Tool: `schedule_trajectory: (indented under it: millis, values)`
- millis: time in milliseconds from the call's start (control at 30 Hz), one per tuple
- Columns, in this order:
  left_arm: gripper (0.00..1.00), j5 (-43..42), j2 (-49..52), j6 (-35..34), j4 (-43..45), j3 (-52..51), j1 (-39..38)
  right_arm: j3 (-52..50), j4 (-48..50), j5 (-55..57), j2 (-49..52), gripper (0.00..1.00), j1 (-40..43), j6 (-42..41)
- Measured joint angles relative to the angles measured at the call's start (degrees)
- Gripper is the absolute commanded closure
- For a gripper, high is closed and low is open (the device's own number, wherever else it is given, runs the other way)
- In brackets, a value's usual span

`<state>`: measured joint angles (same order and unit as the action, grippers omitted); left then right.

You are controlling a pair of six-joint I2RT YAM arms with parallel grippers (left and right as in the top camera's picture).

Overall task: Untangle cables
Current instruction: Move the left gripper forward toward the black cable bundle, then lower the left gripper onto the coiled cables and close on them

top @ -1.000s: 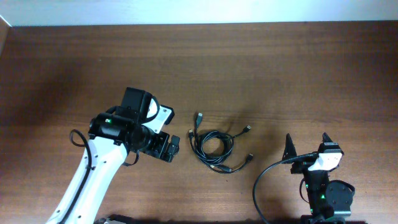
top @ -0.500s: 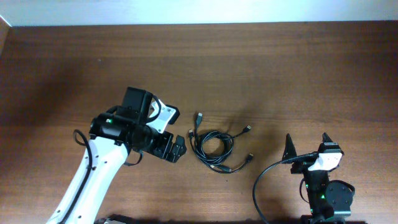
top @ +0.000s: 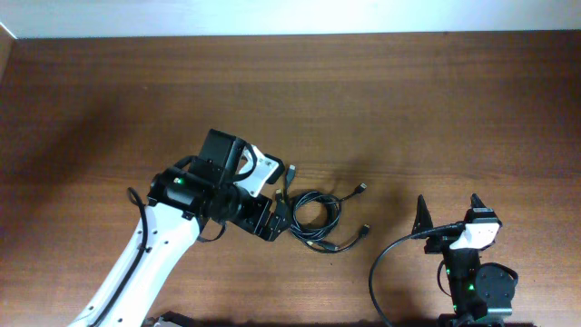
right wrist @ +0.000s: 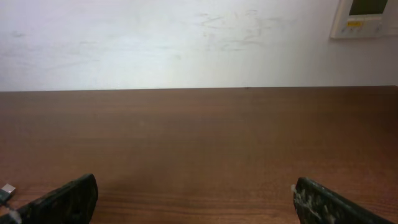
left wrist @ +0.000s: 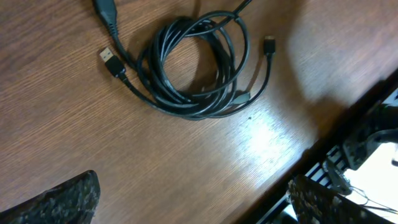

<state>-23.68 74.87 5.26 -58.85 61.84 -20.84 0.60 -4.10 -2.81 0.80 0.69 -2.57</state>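
Note:
The cables (top: 332, 214) are thin black cords wound together in one loose coil at the table's middle, with plug ends sticking out at the top left (top: 290, 171), right (top: 361, 189) and lower right (top: 365, 229). My left gripper (top: 275, 216) is open and empty, right at the coil's left edge. In the left wrist view the coil (left wrist: 186, 111) lies ahead of the spread fingertips (left wrist: 65, 199), with a USB plug (left wrist: 111, 60) pointing left. My right gripper (top: 447, 214) is open and empty, low at the front right, apart from the cables.
The brown wooden table (top: 408, 100) ends at a white wall (right wrist: 186, 43) at the back. Its front edge (left wrist: 323, 140) is to the lower right of the coil in the left wrist view. A plug tip (right wrist: 6, 190) shows at the far left of the right wrist view.
My left arm has moved right and its open gripper has come up to the coil's left edge. The cables and the right arm have not moved.

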Motion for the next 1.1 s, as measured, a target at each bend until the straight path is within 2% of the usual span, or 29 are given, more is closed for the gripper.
schedule_trajectory:
  millis: [167, 300, 433, 500, 833, 967, 1100]
  values:
    - [0.01, -0.98, 0.00, -2.49, 4.15, 0.02, 0.00, 0.00, 0.00, 0.00, 0.00, 0.01, 0.00, 0.02]
    - [0.00, -1.05, 0.00, -5.84, 3.89, 0.02, 0.00, 0.02, 0.00, 0.00, 0.00, 0.01, 0.00, 0.00]
    - [0.11, -1.22, 0.00, -10.32, 3.82, 0.02, 0.00, 0.00, 0.00, 0.00, 0.00, 0.01, 0.00, 0.02]
    - [0.13, -1.20, 0.00, -12.15, 3.85, 0.02, 0.00, 0.02, 0.00, 0.00, 0.00, 0.01, 0.00, 0.00]
    - [0.15, 1.79, 0.00, -19.61, 2.95, -0.26, -0.22, 0.00, 0.00, 0.00, 0.00, 0.01, 0.00, 0.00]
    - [0.10, 3.43, 0.00, -23.12, 3.39, -2.38, -1.81, 0.02, 0.00, 0.00, 0.00, 0.01, 0.00, 0.02]
    - [0.10, 5.20, 0.04, -26.23, 4.24, -4.04, -4.46, 0.00, -0.02, 0.00, 0.00, 0.01, 0.00, 0.00]
